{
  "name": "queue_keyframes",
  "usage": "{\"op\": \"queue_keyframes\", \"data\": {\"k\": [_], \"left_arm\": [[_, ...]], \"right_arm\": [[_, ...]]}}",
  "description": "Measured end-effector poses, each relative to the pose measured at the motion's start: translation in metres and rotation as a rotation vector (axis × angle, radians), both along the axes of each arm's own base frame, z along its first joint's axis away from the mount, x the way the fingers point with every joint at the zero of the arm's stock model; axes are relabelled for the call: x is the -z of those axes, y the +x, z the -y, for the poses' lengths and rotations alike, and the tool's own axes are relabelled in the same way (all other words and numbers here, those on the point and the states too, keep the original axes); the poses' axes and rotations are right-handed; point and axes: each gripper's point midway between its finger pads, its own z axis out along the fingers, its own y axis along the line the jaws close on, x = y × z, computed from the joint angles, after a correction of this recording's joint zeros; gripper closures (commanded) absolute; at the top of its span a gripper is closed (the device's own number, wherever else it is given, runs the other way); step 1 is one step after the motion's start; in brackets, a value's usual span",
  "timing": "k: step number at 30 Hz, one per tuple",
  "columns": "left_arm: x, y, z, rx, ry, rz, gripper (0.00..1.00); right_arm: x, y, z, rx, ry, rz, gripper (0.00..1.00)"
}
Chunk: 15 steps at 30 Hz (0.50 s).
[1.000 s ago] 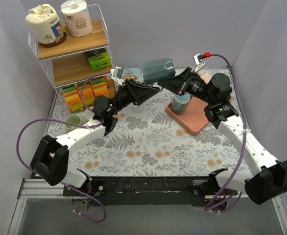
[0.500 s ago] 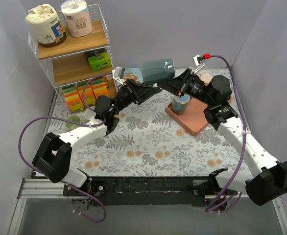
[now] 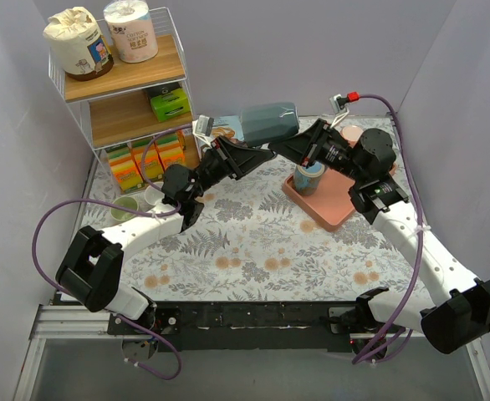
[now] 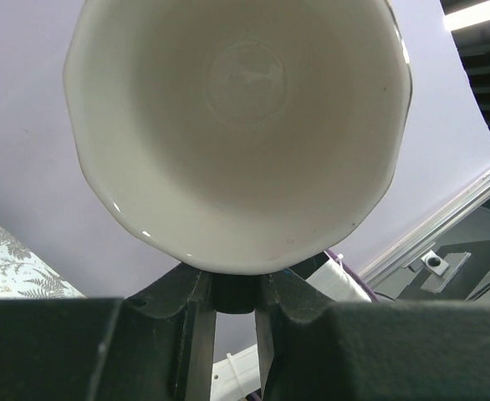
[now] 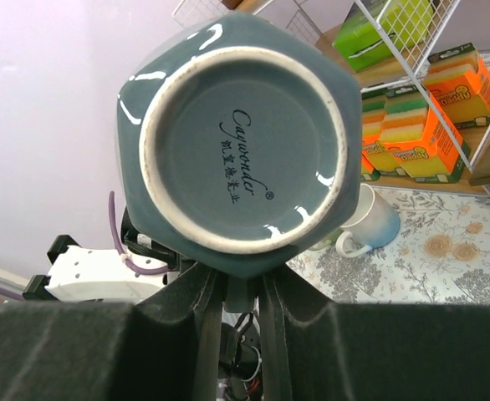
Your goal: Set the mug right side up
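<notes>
The grey-blue mug [image 3: 270,121] hangs on its side in the air above the back of the table. My left gripper [image 3: 257,153] is at its mouth end. In the left wrist view the mug's white inside [image 4: 237,125] faces the camera, and my left gripper [image 4: 235,296] is shut on the dark handle below the rim. My right gripper [image 3: 288,144] is at the base end. In the right wrist view the mug's stamped base [image 5: 241,134] faces the camera, and my right gripper [image 5: 241,292] is shut on the handle too.
A pink tray [image 3: 337,213] with a blue cup [image 3: 309,177] lies under the right arm. A wire shelf rack [image 3: 124,79] with rolls and sponges stands at the back left. A white-blue mug [image 3: 153,196] and a green cup [image 3: 125,207] sit below it.
The mug has sunk slightly and turned a little more level. The right gripper has stayed on it, and the left gripper has closed on it too.
</notes>
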Motion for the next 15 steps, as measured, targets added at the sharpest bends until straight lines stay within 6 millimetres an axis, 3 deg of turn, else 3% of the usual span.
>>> {"op": "queue_keyframes", "data": {"k": [15], "left_arm": [[0.011, 0.002, -0.007, -0.025, 0.006, -0.024, 1.0]], "right_arm": [[0.005, -0.002, -0.001, -0.001, -0.074, 0.035, 0.38]]}}
